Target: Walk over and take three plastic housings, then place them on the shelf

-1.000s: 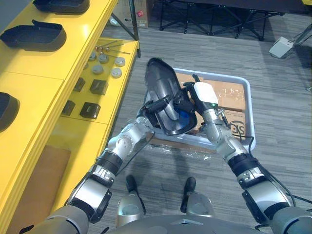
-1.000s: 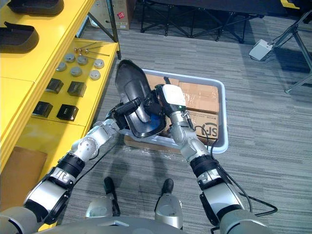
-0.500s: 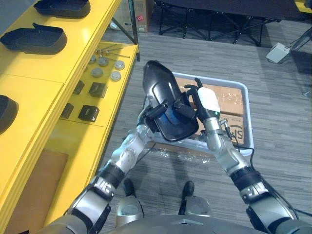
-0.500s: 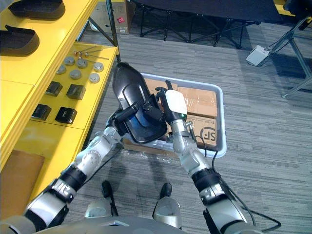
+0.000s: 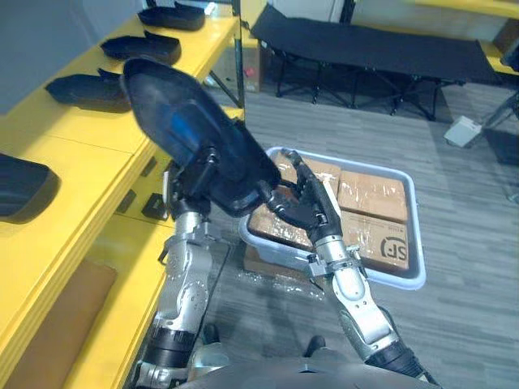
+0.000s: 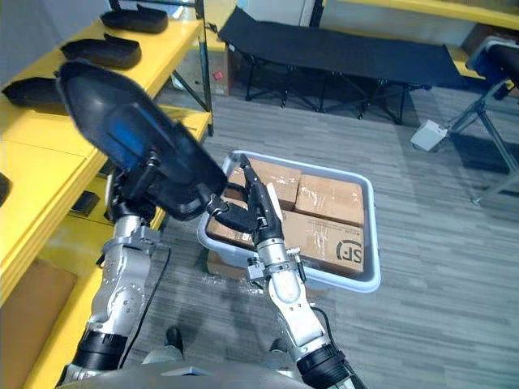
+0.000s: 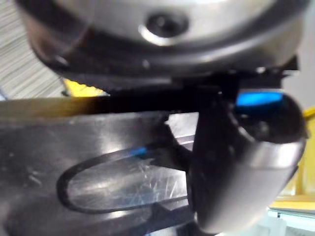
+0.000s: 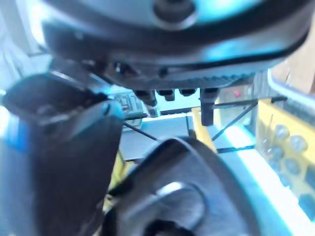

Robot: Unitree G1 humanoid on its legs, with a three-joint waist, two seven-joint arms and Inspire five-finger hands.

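Housing (image 5: pixel 182 130) partly over left hand (image 5: pixel 193 180)

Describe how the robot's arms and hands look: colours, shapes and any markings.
The left arm and right arm are silver-grey rounded segments with black bands at joints. The left robot hand and right robot hand are dark, with slim fingers.
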